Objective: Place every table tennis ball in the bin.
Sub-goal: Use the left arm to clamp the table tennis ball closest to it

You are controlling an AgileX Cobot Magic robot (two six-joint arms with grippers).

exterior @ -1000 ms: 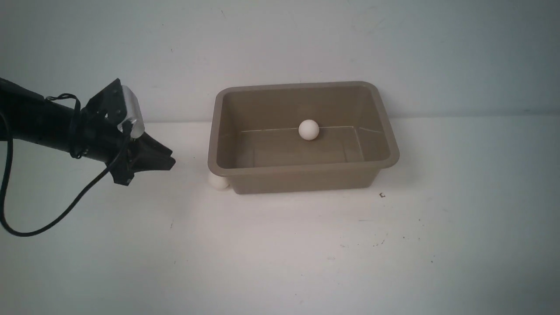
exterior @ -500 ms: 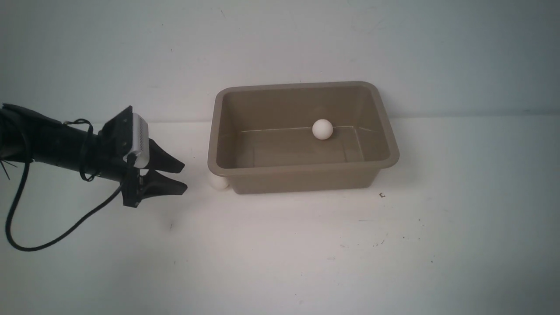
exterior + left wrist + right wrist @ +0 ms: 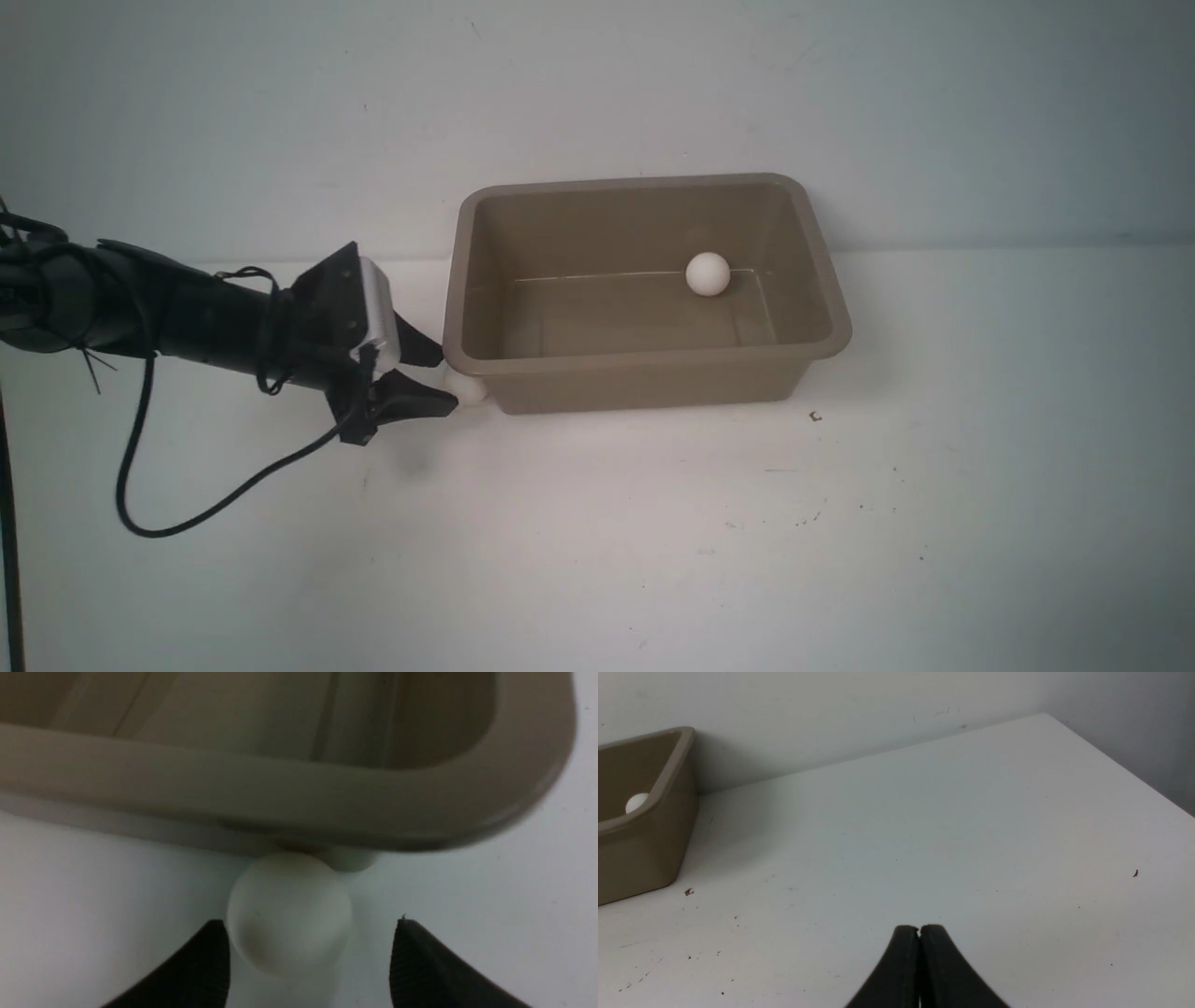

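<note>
The taupe bin [image 3: 644, 373] stands on the white table near the back wall. One white ball [image 3: 707, 274] lies inside it by the far wall; it also shows in the right wrist view [image 3: 636, 802]. A second white ball [image 3: 469, 389] rests on the table against the bin's front left corner, under the rim. My left gripper [image 3: 435, 375] is open at that ball, one finger on each side. In the left wrist view the ball [image 3: 288, 912] sits between the open fingertips [image 3: 212, 961], touching the bin's wall [image 3: 280, 798]. My right gripper [image 3: 920, 928] is shut and empty over bare table.
The back wall runs right behind the bin. The left arm's black cable [image 3: 187, 509] loops over the table at front left. Small dark specks [image 3: 815, 416] dot the table in front of the bin. The table's far right edge [image 3: 1125, 765] shows in the right wrist view.
My left gripper has moved right and down toward the bin's front left corner and opened around the ball there. The ball inside the bin has rolled to the right.
</note>
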